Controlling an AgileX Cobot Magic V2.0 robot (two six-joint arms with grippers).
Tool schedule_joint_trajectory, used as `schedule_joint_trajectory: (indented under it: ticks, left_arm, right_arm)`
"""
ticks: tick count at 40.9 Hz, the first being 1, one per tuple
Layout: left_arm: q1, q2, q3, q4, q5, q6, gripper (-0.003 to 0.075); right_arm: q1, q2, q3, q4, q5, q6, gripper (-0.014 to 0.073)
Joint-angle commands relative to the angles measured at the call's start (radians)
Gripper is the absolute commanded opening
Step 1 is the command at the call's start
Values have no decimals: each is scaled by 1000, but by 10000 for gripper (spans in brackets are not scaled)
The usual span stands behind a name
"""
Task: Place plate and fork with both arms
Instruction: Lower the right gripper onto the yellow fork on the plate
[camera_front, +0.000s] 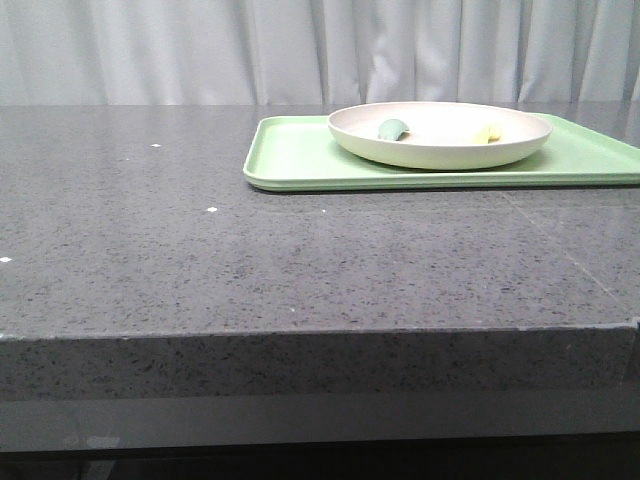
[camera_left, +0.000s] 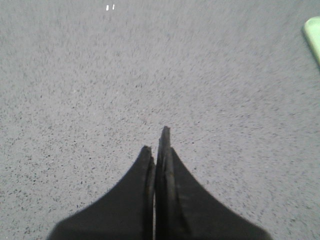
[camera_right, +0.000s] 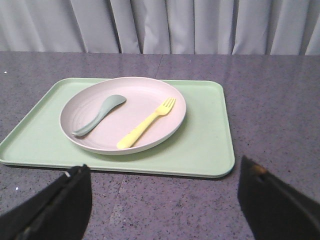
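Observation:
The cream plate (camera_front: 440, 135) sits on the light green tray (camera_front: 300, 160) at the back right of the table; it also shows in the right wrist view (camera_right: 145, 95). The pale yellow fork (camera_right: 146, 123) lies in the plate, and only its tip (camera_front: 487, 133) shows in the front view. My right gripper (camera_right: 165, 172) is open and empty, still well short of the tray and high above the table. My left gripper (camera_left: 156, 140) is shut and empty over bare grey table. Neither gripper shows in the front view.
A grey-green spoon (camera_right: 99, 114) lies in the plate beside the fork; its bowl (camera_front: 393, 128) shows in the front view. A corner of the tray (camera_left: 312, 35) shows in the left wrist view. White curtains (camera_front: 320, 50) hang behind the table.

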Motion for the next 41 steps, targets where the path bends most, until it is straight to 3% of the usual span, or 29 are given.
schedule_joint_trajectory:
  ticks: [1, 9, 19, 34, 41]
  left_arm:
    - [2, -123, 61, 0, -132, -4, -18]
    - [2, -355, 166, 0, -132, -4, -18]
    - [2, -430, 181, 0, -126, -4, -18]
    - [2, -430, 181, 0, -123, -4, -18]
    - [2, -430, 181, 0, -123, -4, -18]
  right_arm:
    - [2, 25, -36, 3, -105, 0, 612]
    - [2, 142, -78, 18, -110, 0, 611]
    - [2, 429, -286, 61, -73, 0, 611]
    - [14, 886, -725, 94, 246, 0, 608]
    - [72, 1073, -943, 91, 363, 19, 525]
